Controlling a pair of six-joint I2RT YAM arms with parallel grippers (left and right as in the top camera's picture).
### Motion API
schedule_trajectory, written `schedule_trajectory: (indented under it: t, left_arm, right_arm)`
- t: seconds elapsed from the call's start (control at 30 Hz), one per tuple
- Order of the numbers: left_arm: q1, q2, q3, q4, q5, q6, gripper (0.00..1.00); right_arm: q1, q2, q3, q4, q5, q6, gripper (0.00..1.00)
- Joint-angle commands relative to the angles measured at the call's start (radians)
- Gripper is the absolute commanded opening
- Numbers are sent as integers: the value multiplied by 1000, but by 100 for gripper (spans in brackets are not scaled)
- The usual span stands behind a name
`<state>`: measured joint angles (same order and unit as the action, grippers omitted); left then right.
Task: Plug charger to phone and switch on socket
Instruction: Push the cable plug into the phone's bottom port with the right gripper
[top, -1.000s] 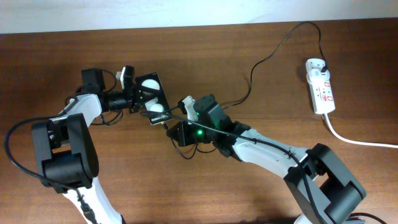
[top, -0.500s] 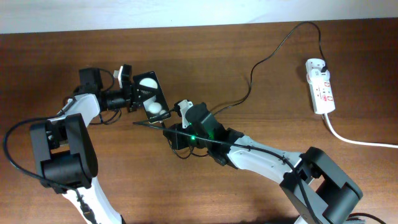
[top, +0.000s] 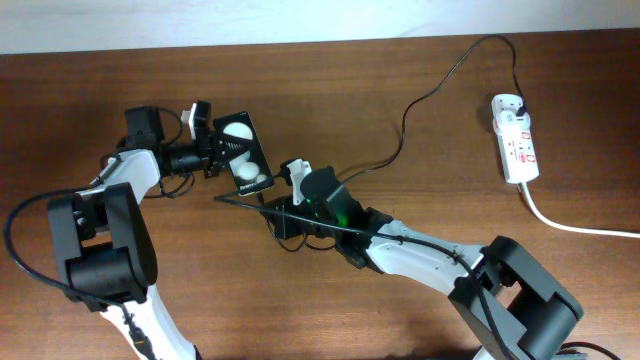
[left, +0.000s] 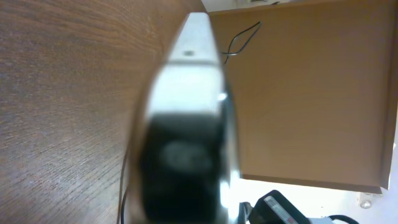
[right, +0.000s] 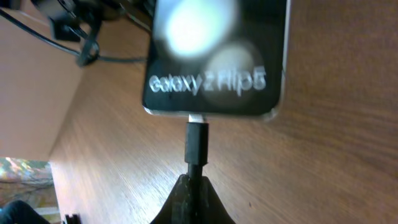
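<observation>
The right pincer (right: 194, 182), clamped on the charger (right: 198, 146) tip, aims it straight ahead along the long axis of the phone (right: 217, 56) at its bottom port, seemingly touching; the left pincer (top: 212, 153) grips the phone's long left side.

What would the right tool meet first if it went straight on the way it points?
The phone: its bottom edge lies straight ahead. The right tool is shut on the charger, whose tip touches the port; how deep it sits is unclear.
</observation>
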<state>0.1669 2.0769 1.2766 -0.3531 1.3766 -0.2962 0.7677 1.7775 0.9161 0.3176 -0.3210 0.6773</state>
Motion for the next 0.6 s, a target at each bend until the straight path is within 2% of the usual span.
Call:
schedule_trajectory:
  t: [0.0,0.5,0.53,0.57]
  left_arm:
    - [-25,-35,-15,-22,67,1,0]
    - [-29,-35,-15,-21,67,2,0]
    - [-29,-35,-15,-21,67,2,0]
    - [-29,-35,-15,-21,67,2,0]
  right_arm:
    - [-17,-11,37,57,122,-6,4]
    - [-17,-11,38,99,175,19,4]
    - [-17,-11,38,98,175,19,5]
    - [-17,-11,38,97,170,19,19]
